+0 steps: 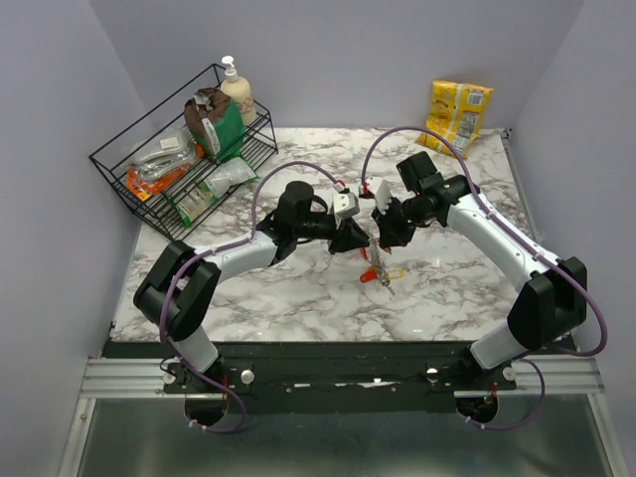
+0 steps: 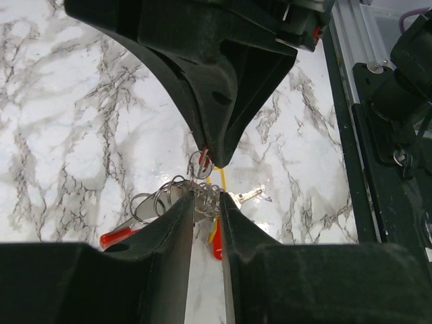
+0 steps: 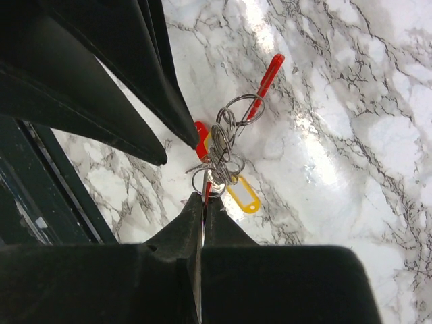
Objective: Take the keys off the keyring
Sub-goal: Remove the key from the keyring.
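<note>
The keyring is a cluster of thin metal rings (image 3: 223,152), held above the marble between both grippers. A red strap (image 3: 266,79), a yellow tag (image 3: 243,196) and a red-headed key (image 3: 201,135) hang from it. My left gripper (image 2: 204,199) is slightly open at the ring cluster (image 2: 202,192); a silvery key (image 2: 250,196) sticks out to its right. My right gripper (image 3: 204,197) is shut on a thin silvery key with a red bit at its tip. In the top view the left gripper (image 1: 350,238) and right gripper (image 1: 383,237) meet tip to tip, with the keys (image 1: 381,273) hanging below.
A black wire rack (image 1: 179,169) with packets stands at the back left, with a soap bottle (image 1: 237,89) on it. A yellow snack bag (image 1: 459,114) leans on the back wall at the right. The table's front rail (image 1: 338,373) lies near the arm bases.
</note>
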`<state>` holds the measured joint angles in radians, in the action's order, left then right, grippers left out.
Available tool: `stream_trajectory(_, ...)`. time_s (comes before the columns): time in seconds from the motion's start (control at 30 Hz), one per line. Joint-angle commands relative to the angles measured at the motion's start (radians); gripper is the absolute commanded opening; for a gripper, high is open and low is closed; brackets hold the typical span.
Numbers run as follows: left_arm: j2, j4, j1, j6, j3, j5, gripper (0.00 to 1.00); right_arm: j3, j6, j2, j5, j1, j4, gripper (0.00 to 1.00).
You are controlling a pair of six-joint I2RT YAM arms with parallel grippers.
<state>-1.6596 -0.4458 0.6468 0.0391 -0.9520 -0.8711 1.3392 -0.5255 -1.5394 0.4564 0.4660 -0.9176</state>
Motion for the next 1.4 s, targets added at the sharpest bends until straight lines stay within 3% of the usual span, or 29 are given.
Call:
stream_trajectory(0.0,0.021,-0.011,-0.010,0.030,0.021,0.001,0.32,-0.006,-0.008,0.032,0.005,0.008,0.002,0.06)
stream_trajectory(0.87,-0.072,-0.070,0.019,-0.060,-0.039,-0.051,0.31,0.011,-0.010,0.036,0.090,0.008,-0.018,0.06)
stream_trajectory(1.03,-0.065,-0.096,0.017,-0.077,-0.031,-0.077,0.27,0.011,-0.007,0.032,0.082,0.008,-0.015,0.06)
stream_trajectory(1.37,0.017,-0.057,-0.029,-0.044,0.016,-0.118,0.29,-0.015,-0.005,0.045,0.044,0.008,0.010,0.06)
